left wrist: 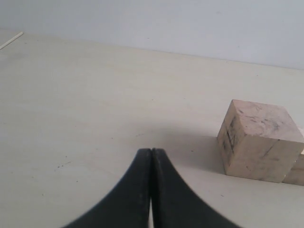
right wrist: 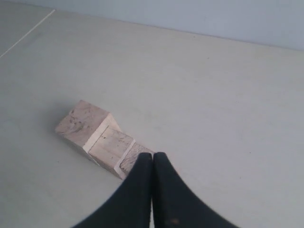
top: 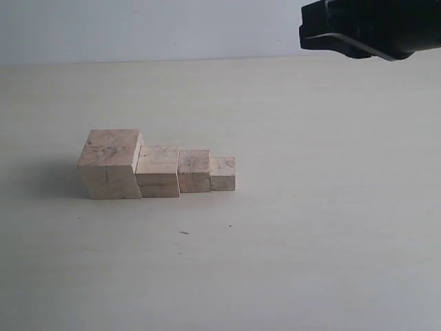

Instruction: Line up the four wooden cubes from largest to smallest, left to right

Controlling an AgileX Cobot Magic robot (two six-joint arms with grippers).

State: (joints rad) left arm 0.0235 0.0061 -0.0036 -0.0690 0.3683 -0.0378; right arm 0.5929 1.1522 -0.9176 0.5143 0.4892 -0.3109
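Row of four wooden cubes (top: 158, 172) sits left of centre in ext. view, touching side by side. The largest cube (top: 110, 165) is at the left end, smallest cube (top: 222, 173) at the right, so order looks correct & task prob. done. Both the left gripper (left wrist: 151, 153) & right gripper (right wrist: 152, 156) have tips pressed together, holding nothing. If tidying: front faces look slightly stepped, so nudge gently w/ closed tips and don't knock neighbours. No containers seen; cubes rest on bare table (top: 331, 241).
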